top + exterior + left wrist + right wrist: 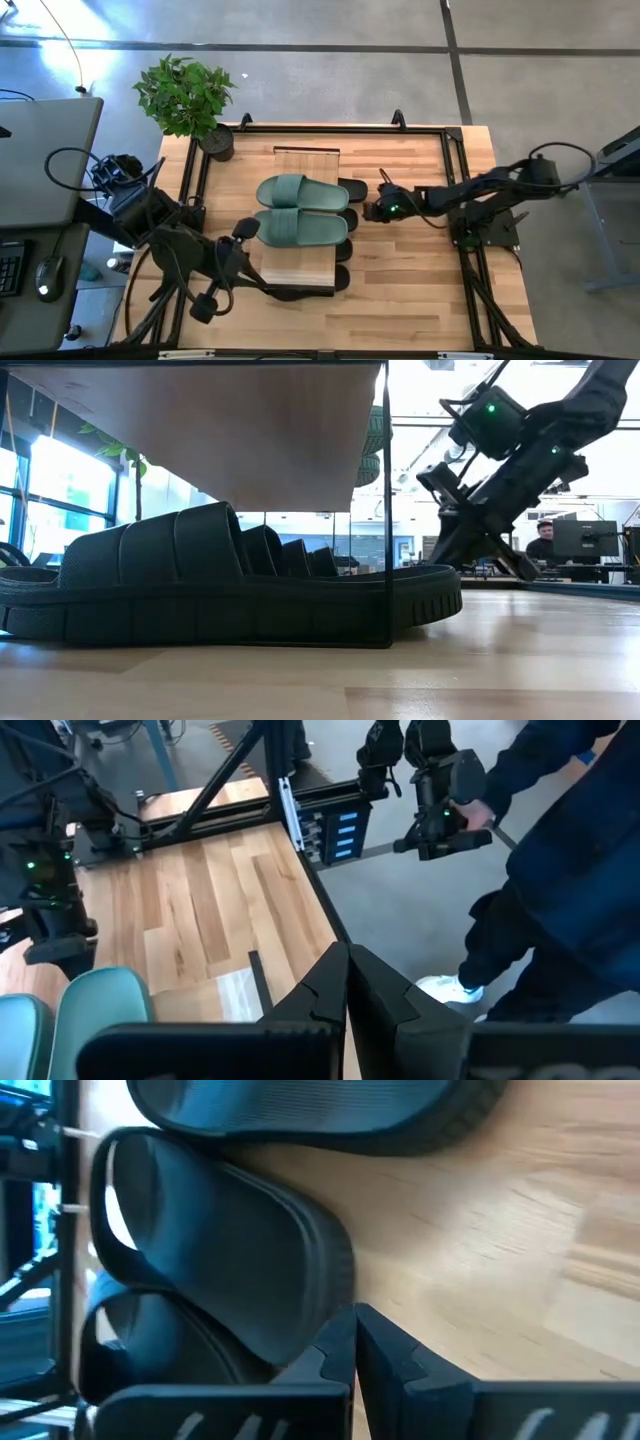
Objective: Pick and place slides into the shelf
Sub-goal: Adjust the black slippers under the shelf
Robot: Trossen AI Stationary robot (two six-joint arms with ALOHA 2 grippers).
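Observation:
The shelf (305, 160) stands mid-table, a light plank on a thin black frame. The sage green pair of slides (300, 210) lies on the plank top. The black slides (350, 190) rest on their soles on the table under the plank (230, 440), ends sticking out toward the table's right. My right gripper (368, 210) is shut, slanting down beside those ends (300, 1270). My left gripper (252, 232) is shut, at the shelf's left side next to the green slides (90, 1005), touching nothing. My right gripper (355, 1335) has its shut fingertips right at the end of a black slide (335, 1265), coming from the table's right and slanting down. I cannot tell whether they touch it.
A potted plant (185, 95) stands at the table's far left corner. A black frame rail (330, 128) runs around the table. Bare wood (420, 270) lies right of the shelf. A person in blue (560, 870) stands beyond the table's near edge, holding a handset.

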